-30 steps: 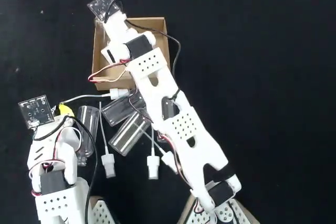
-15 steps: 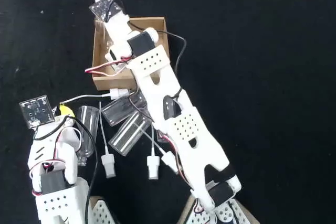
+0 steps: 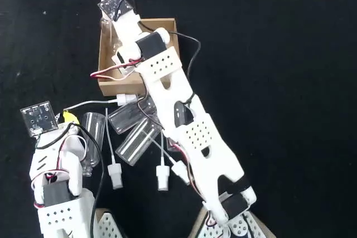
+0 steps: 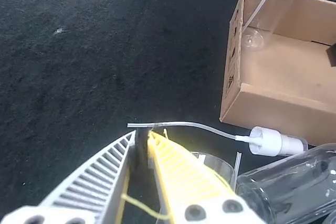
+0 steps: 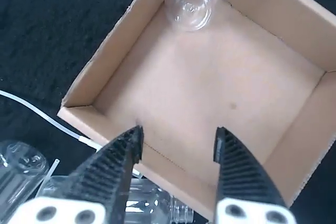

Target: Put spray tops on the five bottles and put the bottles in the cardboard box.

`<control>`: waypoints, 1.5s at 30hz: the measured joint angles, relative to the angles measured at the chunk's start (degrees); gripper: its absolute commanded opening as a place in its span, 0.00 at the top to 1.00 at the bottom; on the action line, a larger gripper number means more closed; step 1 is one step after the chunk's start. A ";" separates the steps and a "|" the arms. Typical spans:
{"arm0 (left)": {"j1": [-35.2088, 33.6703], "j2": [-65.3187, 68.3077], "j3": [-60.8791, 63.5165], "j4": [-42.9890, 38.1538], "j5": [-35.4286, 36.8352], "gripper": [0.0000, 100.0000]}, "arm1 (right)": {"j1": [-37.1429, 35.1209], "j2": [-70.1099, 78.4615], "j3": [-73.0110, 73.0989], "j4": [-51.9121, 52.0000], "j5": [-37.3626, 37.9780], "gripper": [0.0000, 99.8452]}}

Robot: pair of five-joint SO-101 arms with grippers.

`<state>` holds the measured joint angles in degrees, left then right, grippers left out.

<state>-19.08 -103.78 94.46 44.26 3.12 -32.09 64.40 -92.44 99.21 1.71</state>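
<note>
Left arm first: it sits folded at the near left of the desk (image 3: 290, 82), wrist tipped down, with the left gripper (image 4: 143, 134) low over the black surface. Its grey and yellow jaws stand almost together, with a thin dark slit between them and nothing in it that I can make out. Just past the tips lies the thin tube of a spray top (image 4: 270, 141), whose white head rests close to the near wall of the cardboard box (image 3: 162, 22).

Right of that arm, three clear bottles (image 3: 139, 137) lie on the desk, one just beside the arm and two angled together. Three loose spray tops (image 3: 115, 175) lie nearer to me.

The right arm is stretched long from its base at the near edge, running diagonally over those bottles to the box at the far left. The right gripper (image 5: 178, 136) hangs above the box with jaws about half open and nothing between them.

From the high view, the wrist covers much of the box. The right wrist view looks down onto the box floor, where one standing bottle (image 5: 191, 6) sits in the far left corner with a tube inside it.
</note>
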 measured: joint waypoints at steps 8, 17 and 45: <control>0.00 0.00 0.00 0.00 0.00 0.97 | 0.00 -0.53 0.00 0.09 0.00 0.83; 0.00 0.00 0.00 0.00 0.00 0.97 | 0.00 -6.68 1.85 0.09 0.00 0.83; 0.00 0.00 0.00 0.00 0.00 0.97 | 0.00 -43.60 44.57 0.09 0.00 0.83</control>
<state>-19.08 -103.78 94.46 44.26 3.12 -32.09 20.79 -47.87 99.30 1.71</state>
